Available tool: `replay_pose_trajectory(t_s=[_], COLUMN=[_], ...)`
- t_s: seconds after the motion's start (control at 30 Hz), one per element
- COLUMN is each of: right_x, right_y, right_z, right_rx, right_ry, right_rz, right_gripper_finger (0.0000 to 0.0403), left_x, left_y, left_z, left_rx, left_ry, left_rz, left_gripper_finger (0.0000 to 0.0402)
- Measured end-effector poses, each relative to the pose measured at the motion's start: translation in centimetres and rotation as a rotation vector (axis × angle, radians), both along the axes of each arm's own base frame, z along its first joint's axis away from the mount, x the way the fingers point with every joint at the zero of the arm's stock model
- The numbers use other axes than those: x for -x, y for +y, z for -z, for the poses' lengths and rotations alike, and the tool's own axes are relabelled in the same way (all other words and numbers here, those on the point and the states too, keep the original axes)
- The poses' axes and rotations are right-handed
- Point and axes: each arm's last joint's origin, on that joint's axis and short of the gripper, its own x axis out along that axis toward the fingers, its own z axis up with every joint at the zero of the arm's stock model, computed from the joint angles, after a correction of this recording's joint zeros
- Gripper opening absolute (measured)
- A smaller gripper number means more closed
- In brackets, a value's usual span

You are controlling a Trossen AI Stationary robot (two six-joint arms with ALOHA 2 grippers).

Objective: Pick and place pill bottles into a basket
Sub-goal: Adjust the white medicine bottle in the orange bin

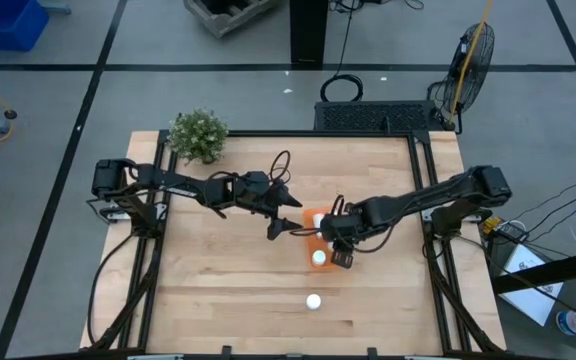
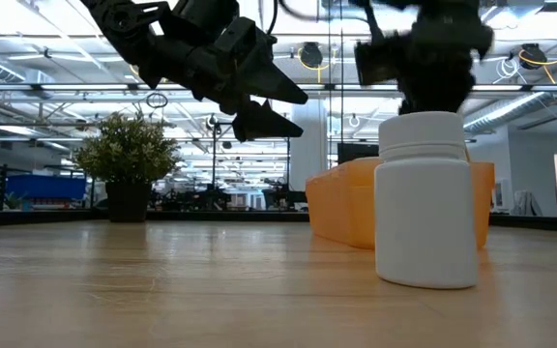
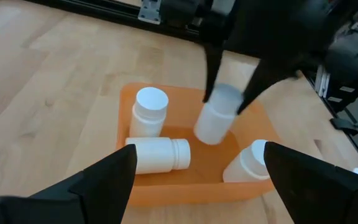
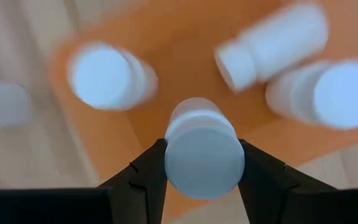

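The orange basket (image 3: 185, 180) stands mid-table (image 1: 313, 222) and holds three white pill bottles: one upright (image 3: 149, 112), one lying on its side (image 3: 157, 154), one tilted (image 3: 247, 163). My right gripper (image 4: 202, 165) is above the basket, shut on another white pill bottle (image 3: 215, 118). My left gripper (image 3: 197, 174) is open and empty, in the air just left of the basket (image 1: 288, 225), its fingers pointing at it. One more bottle (image 1: 313, 301) stands upright on the table toward the near edge, also in the low view (image 2: 425, 198). My right gripper pinches the bottle's upper end (image 4: 204, 134) between its two fingers, one on each side. The fingers (image 3: 211, 68) come from above, pointing down. The bottle hangs below them, slightly tilted, clear of the basket floor and of the other bottles.
A green potted plant (image 1: 198, 135) stands at the table's far left corner. Black frame rails (image 1: 423, 200) run along the table's sides. Bare wood lies on the near half of the table around the loose bottle.
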Motion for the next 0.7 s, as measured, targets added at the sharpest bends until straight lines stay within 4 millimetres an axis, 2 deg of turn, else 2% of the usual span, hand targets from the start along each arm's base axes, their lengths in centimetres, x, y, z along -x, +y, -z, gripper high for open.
replay_pose_trajectory(t_s=[0.17,0.37,0.57,0.7], right_x=[0.0,0.1,0.3,0.5], right_y=[0.0,0.1,0.2,0.2], right_z=[2.0,2.7,2.8,2.0], right_rx=[0.005,-0.018,-0.025,-0.031], right_ry=[0.048,0.028,0.037,-0.001], right_rz=[0.017,0.006,-0.004,-0.007], right_gripper_finger=[0.0146,0.0149,0.0233,0.0262], left_x=[0.0,0.0,0.0,0.0], left_y=[0.0,0.0,0.0,0.0], left_z=[0.0,0.0,0.0,0.0], left_rx=[0.002,0.002,0.004,0.003], left_ry=[0.000,-0.002,0.000,0.000], left_rz=[0.000,0.000,-0.001,-0.001], left_gripper_finger=[0.0352,0.0354,0.0356,0.0357])
